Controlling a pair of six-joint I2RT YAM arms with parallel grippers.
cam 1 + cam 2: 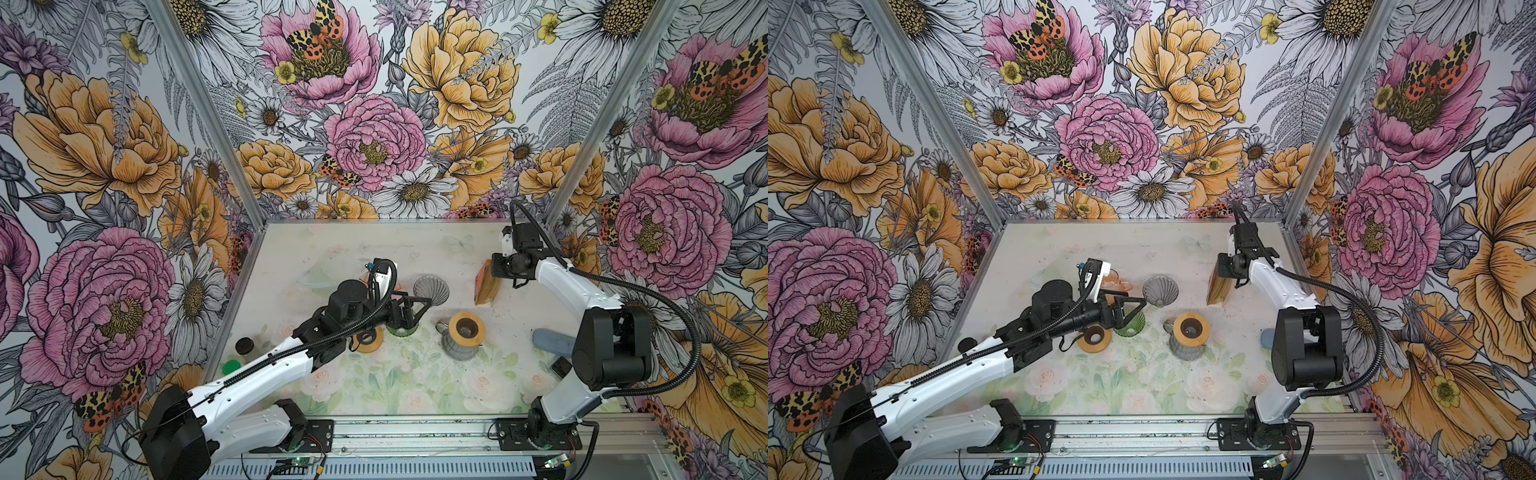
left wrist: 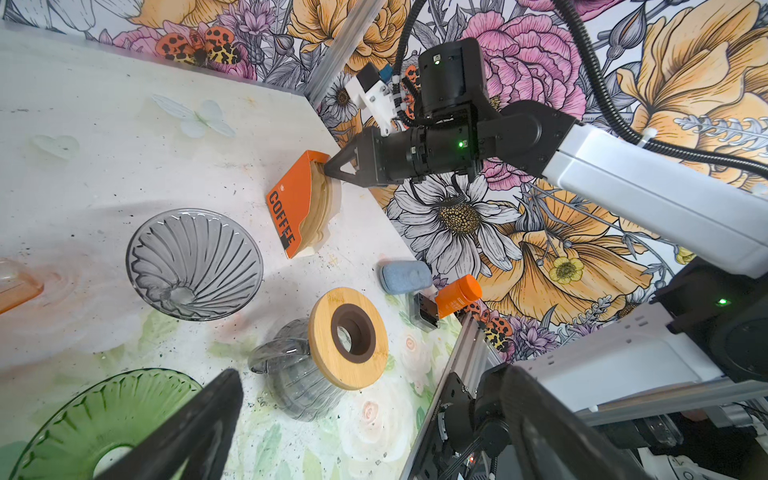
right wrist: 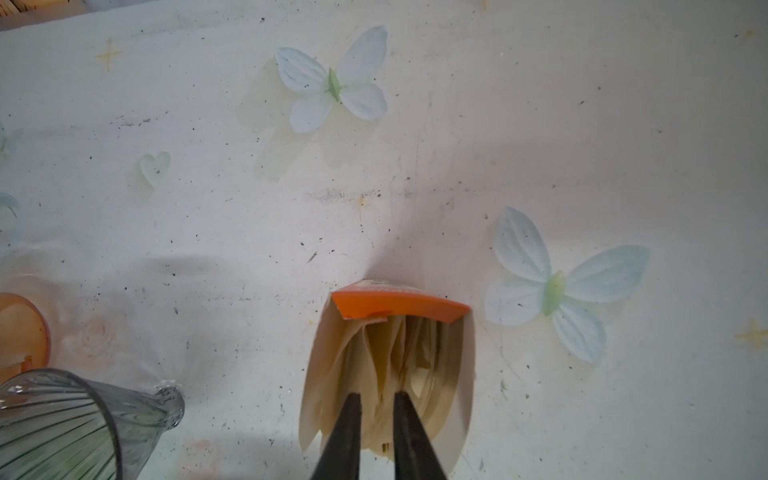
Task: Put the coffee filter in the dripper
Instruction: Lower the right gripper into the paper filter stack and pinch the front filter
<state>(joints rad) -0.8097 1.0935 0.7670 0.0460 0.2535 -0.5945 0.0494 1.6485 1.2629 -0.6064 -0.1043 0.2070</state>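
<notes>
Overall: two arms reach over a pale flowered surface; the filters are in their box, none in a dripper yet
Filter box: orange card with COFFEE printed along its length; it stands on end near the right edge of the surface; its long axis runs up from the surface toward the right hand; the printed face looks toward the grey dripper, the open side toward the right arm
Filters: tan paper leaves packed on edge inside the box, their curved edges showing at the open side; which way their tips point cannot be told
Right hand: fingers pushed into the open box from above, close together, not yet closed on any of the leaves
Grey dripper: ribbed glass cone standing upright, wide mouth up; near the box but apart from it
Left hand: fingers spread wide, gripping nothing; it hangs over the green dripper, one finger pointing toward the grey dripper
Jug: ribbed glass with a round wooden lid; it stands just in front of the grey dripper
</notes>
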